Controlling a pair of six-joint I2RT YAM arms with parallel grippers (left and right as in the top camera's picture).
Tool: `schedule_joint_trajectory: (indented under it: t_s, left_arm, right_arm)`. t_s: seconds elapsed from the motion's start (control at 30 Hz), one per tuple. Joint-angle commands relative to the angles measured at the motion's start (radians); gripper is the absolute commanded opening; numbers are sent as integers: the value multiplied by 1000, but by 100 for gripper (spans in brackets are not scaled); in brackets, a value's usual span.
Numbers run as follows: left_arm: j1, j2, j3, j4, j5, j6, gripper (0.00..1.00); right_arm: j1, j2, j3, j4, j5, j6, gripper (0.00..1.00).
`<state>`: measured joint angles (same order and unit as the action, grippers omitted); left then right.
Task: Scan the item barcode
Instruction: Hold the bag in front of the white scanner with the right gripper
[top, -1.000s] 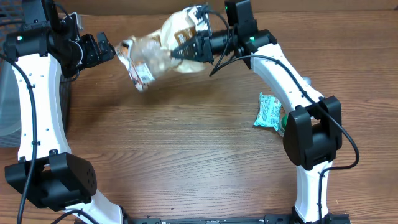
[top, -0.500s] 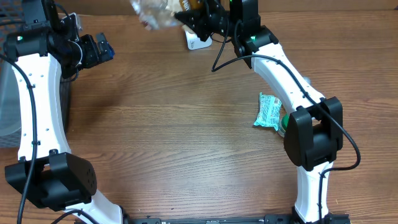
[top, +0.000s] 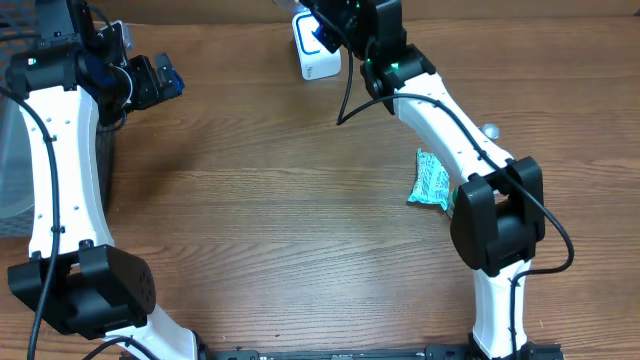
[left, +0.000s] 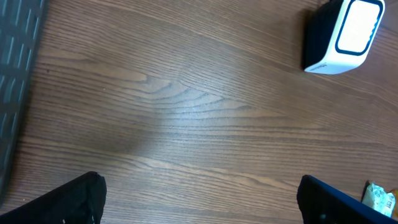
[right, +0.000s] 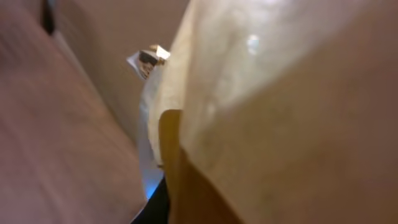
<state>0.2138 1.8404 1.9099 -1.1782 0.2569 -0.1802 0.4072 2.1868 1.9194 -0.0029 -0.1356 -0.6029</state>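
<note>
The item is a tan, glossy bag (right: 280, 106) that fills the right wrist view, blurred and very close. In the overhead view the bag lies beyond the top edge. My right gripper (top: 322, 12) is at the table's far edge, right above the white scanner (top: 318, 55), and is shut on the bag. Only a dark sliver of one finger (right: 157, 208) shows beneath the bag. My left gripper (top: 165, 80) hovers at the far left, open and empty. In the left wrist view it (left: 202, 196) stands wide over bare wood, with the scanner (left: 343, 34) at the upper right.
A green wrapped packet (top: 432, 180) lies right of centre, beside the right arm's forearm; its corner (left: 379, 198) shows in the left wrist view. A grey bin (top: 10, 170) stands at the left edge. A small silver object (top: 490, 130) sits at the right.
My right gripper has carried the bag from above the table's back left up past the scanner and out of the overhead frame. The left arm has not moved.
</note>
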Motion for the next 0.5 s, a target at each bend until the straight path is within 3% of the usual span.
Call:
schedule_joint_trajectory:
  t_s: [0.0, 0.17, 0.47]
  left_arm:
    - [-1, -10, 5, 2, -6, 8, 100]
    - [-1, -10, 5, 2, -6, 8, 100]
    - [-1, -10, 5, 2, -5, 8, 99]
  right_arm:
    - [-2, 45, 26, 25, 101, -87, 4]
    - [-2, 97, 26, 73, 137, -158, 4]
    - [-2, 119, 26, 95, 157, -153, 4]
